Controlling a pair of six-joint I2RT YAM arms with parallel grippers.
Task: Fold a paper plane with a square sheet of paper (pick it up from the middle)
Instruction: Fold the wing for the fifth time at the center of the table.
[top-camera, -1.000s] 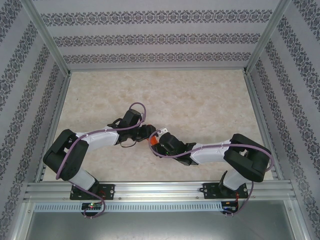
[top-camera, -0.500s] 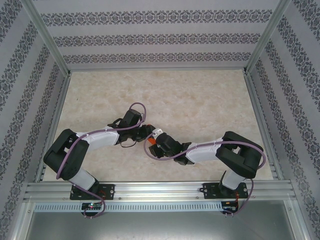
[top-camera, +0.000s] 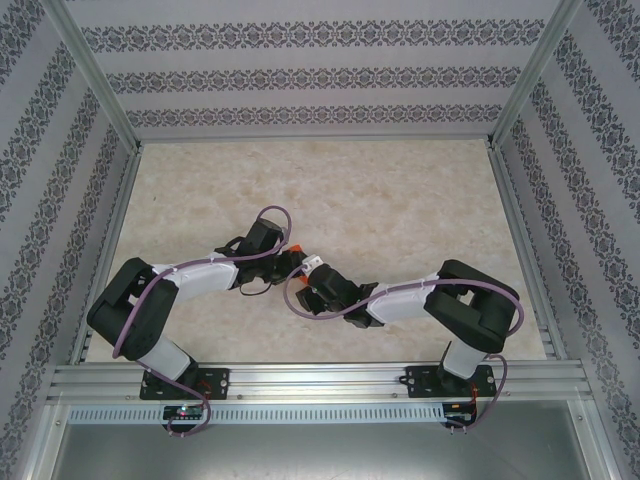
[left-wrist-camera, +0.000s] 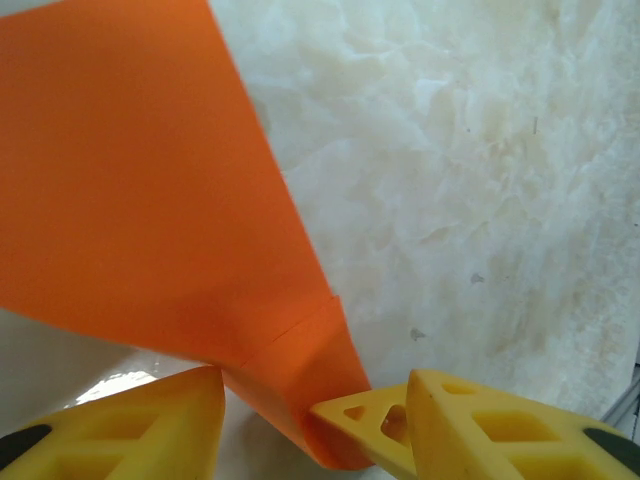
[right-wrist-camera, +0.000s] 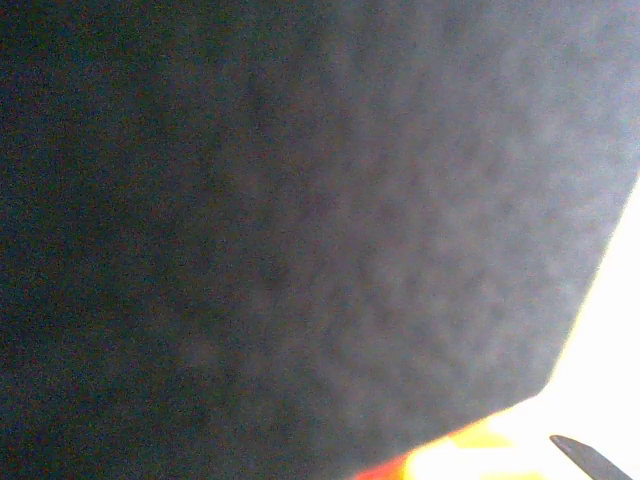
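The paper plane (left-wrist-camera: 150, 190) is a bright orange sheet with a folded flap and a crease near its narrow end. It fans out ahead of my left gripper (left-wrist-camera: 315, 425), whose yellow jaws stand apart with the paper's narrow end between them. A small yellow finger wedge (left-wrist-camera: 365, 420) presses against that tip. From above, my left gripper (top-camera: 289, 262) and right gripper (top-camera: 301, 283) meet tip to tip at the table's middle. A dark, blurred surface blocks the right wrist view. An orange sliver of paper (right-wrist-camera: 385, 468) and a bright yellow glow show at its bottom edge.
The pale marbled table (top-camera: 400, 200) stretches back to patterned walls (top-camera: 320, 75) and aluminium posts. A metal rail (top-camera: 320, 380) runs along the near edge by both arm bases. The left arm's purple cable (top-camera: 270, 215) loops above its wrist.
My right arm has shifted slightly left, its gripper still up against the left gripper; its elbow has drawn inward. The left arm has stayed where it was.
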